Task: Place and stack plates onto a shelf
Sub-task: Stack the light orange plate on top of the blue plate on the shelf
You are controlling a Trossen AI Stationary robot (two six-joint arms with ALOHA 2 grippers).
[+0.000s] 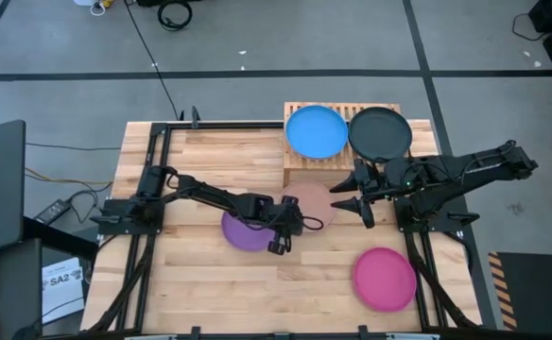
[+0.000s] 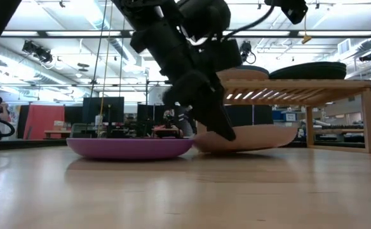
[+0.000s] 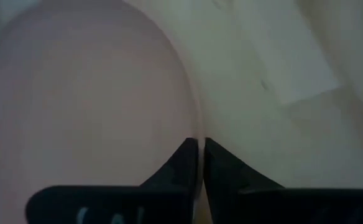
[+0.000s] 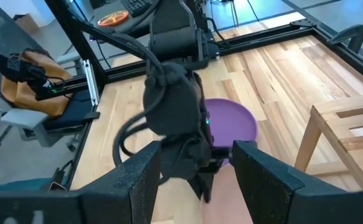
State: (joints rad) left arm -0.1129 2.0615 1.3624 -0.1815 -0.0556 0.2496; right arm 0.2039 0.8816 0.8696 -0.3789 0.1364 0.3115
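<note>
1. I was a two-armed robot at a plank table point(image 1: 210, 293), and my job was to stack plates on a low wooden shelf point(image 1: 300, 168).
2. My left gripper point(image 3: 201, 163) was clenched on the rim of the peach plate point(image 1: 316, 201). Its two dark fingers met with only the plate's thin edge between them, the plate spreading out ahead of my jaws and to one side.
3. The peach plate rested on the table just in front of the shelf, and in the low view its near edge looked slightly raised.
4. The purple plate point(image 1: 243, 232) lay flat on the table behind and below my left wrist, close by but not in my hold.
5. My right gripper point(image 4: 197, 163) hung released, fingers partly open, facing my left gripper from just across the peach plate.
6. The blue plate point(image 1: 316, 131) and the black plate point(image 1: 380, 133) were already side by side on the shelf top, beyond my jaws.
7. The magenta pink plate point(image 1: 385, 279) lay on the table, well apart from both grippers.
8. I judged the plate light, stiff and smooth, likely to pivot or slip in a one-edge pinch. The raised rim was the only hold, and a firm, deep bite would suit it best.
</note>
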